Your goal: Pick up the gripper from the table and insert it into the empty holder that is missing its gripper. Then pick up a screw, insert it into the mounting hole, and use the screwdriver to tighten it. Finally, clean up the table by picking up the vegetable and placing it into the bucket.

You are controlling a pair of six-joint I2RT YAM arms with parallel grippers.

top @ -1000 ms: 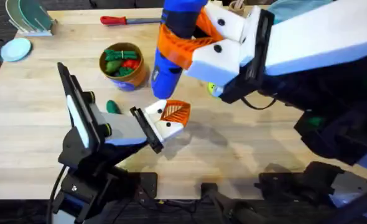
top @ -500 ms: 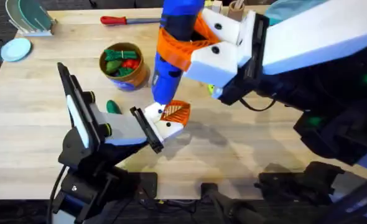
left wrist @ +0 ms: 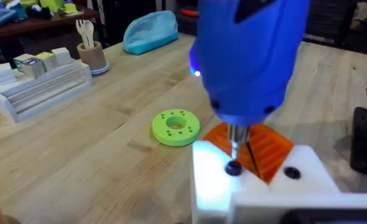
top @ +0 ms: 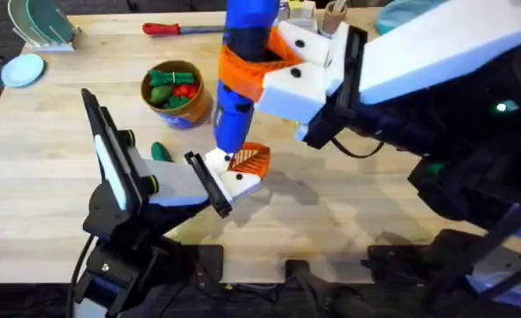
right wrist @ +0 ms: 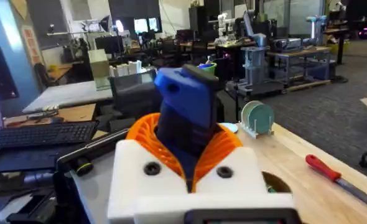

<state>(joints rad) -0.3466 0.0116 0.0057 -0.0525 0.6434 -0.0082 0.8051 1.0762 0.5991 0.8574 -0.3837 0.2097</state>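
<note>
Pale wooden table (top: 349,212) in a busy lab, with a tan bucket (top: 174,94) of toy produce far left, a dark-green vegetable (top: 160,151) just beside the left arm, bare boards to the right. Right gripper (top: 259,64) clamped on the upright blue screwdriver (top: 239,97), thin tip (left wrist: 234,146) down on a black screw (left wrist: 232,167). That screw seated in the white holder (top: 230,175) of the left gripper (top: 234,172), orange ribbed gripper (top: 249,159) mounted there; left finger spread impossible to judge.

Since a second ago, the right gripper (top: 259,62) has carried the screwdriver (top: 240,79) slightly leftward and down toward the holder (top: 234,173). Its lower end, already over the holder earlier, still stands over it, the metal tip (left wrist: 234,144) meeting a dark screw (left wrist: 232,167) there.
</note>
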